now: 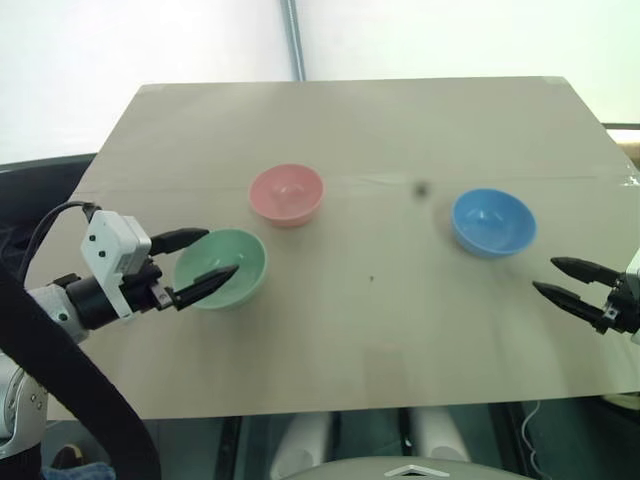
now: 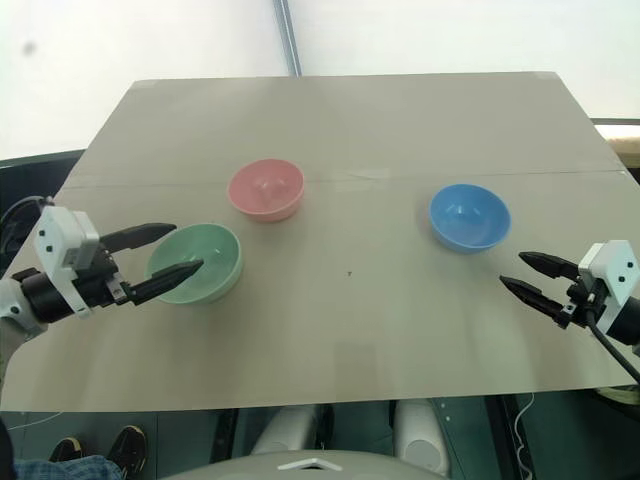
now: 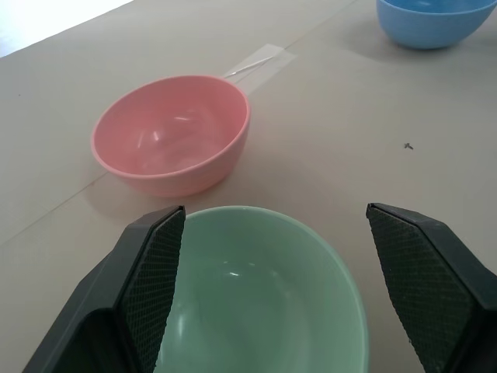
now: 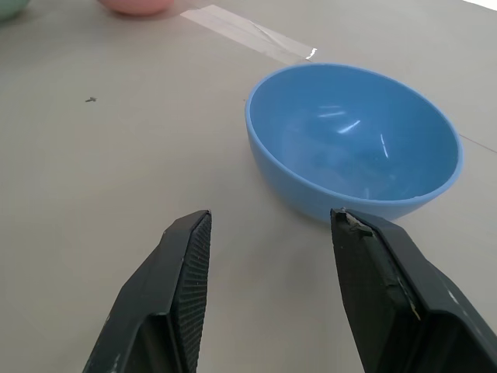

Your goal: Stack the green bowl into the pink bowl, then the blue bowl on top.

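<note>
Bowls sit apart and upright on the tan bench (image 1: 400, 330): green bowl (image 1: 222, 267) at the left, pink bowl (image 1: 287, 194) just behind it, blue bowl (image 1: 493, 221) to the right. Left end effector (image 1: 205, 256) straddles the green bowl's rim, spread wide, gripping nothing. Right end effector (image 2: 525, 273) hangs near the blue bowl, parted and empty.

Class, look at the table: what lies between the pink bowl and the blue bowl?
Only bare table with a strip of clear tape along a seam lies between the pink bowl and blue bowl, seen in the eye views.
</note>
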You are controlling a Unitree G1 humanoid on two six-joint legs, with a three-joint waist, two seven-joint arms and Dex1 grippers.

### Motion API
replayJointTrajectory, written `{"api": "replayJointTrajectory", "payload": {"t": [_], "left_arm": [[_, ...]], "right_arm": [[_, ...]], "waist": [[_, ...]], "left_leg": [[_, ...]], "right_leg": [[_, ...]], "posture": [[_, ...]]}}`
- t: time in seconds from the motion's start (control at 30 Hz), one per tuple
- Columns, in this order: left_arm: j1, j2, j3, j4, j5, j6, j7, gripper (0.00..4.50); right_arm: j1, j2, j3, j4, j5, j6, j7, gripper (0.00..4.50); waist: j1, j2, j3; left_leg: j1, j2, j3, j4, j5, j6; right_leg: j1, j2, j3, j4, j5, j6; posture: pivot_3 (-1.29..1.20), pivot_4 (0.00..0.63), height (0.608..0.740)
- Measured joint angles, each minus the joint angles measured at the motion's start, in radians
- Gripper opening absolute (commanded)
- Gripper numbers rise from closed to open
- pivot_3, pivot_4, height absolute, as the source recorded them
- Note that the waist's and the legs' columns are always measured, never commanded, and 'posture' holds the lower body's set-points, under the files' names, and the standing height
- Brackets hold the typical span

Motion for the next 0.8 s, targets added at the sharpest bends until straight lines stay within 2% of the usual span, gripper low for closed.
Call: {"api": "replayJointTrajectory", "payload": {"t": [0.23,0.8], "left_arm": [[-0.01,-0.009,0.003,-0.013,-0.039,-0.018,0.002,3.95],[-0.045,-0.006,-0.027,-0.003,-0.036,-0.032,0.013,3.95]], "right_arm": [[0.01,0.0,0.001,-0.076,0.056,0.022,0.022,2.72],[-0.008,-0.01,0.01,-0.073,0.053,0.019,0.023,2.72]], "waist": [[0.0,0.0,0.0],[0.001,0.0,0.0]], "left_leg": [[0.0,0.0,-0.001,-0.002,0.0,0.0],[0.0,0.0,-0.002,-0.005,0.0,0.0]], "right_leg": [[0.0,-0.001,-0.001,-0.002,0.0,0.0],[0.0,-0.001,-0.002,-0.004,0.0,0.0]], "posture": [[0.0,0.15,0.74],[0.0,0.15,0.74]]}}
